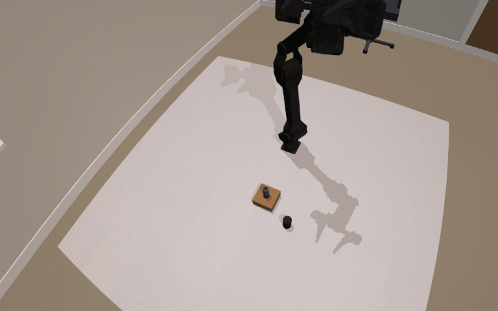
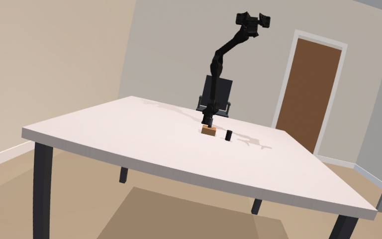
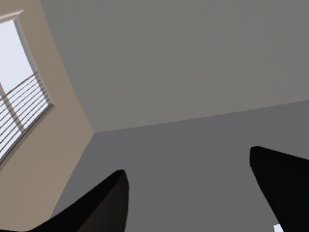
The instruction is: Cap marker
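The grey marker (image 1: 266, 191) (image 2: 210, 122) stands upright in the orange-brown holder block (image 1: 258, 197) (image 2: 208, 131), with no cap on it. The black cap (image 1: 286, 222) (image 2: 228, 135) stands loose on the table beside the block, a short gap away. My gripper (image 2: 253, 15) (image 3: 189, 167) is open and empty, raised far above the table and pointing upward. In the top view its hand is partly cut off by the top edge. The wrist view shows two dark fingers wide apart against the ceiling and wall, with neither marker nor cap in it.
The arm's base (image 1: 290, 146) stands on the white table (image 1: 176, 219) (image 2: 157, 146) behind the holder block. The arm's shadow falls to the right of the cap. An office chair (image 2: 227, 92) stands behind the table. A window (image 3: 14, 77) shows at the left of the wrist view.
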Controlling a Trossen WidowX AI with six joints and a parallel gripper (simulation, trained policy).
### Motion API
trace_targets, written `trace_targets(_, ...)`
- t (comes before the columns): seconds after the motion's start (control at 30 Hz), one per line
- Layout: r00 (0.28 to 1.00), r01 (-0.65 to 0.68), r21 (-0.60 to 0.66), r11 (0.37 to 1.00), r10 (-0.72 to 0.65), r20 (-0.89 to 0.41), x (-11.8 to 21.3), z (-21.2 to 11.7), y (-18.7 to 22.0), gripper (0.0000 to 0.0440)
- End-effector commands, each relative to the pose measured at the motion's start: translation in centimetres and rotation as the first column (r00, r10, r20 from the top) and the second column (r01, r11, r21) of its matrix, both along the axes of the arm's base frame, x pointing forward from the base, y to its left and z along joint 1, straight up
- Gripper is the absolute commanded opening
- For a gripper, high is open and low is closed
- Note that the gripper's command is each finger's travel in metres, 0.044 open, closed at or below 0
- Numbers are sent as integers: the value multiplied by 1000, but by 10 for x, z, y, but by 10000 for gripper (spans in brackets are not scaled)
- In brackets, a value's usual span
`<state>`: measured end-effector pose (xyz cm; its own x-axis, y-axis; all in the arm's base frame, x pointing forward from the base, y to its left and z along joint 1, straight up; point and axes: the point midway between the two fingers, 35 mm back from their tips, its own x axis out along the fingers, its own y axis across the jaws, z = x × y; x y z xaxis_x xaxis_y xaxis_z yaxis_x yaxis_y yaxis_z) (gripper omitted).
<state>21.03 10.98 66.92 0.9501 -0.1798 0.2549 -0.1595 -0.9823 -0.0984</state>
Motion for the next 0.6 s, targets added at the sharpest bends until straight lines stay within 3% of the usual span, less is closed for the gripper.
trace_targets(0.0, 999, -33, -25, 999, 32, -14, 2, -6, 10, 315)
trace_targets(0.57, 988, -145, -88, 985, 139, -68, 4, -28, 41, 318)
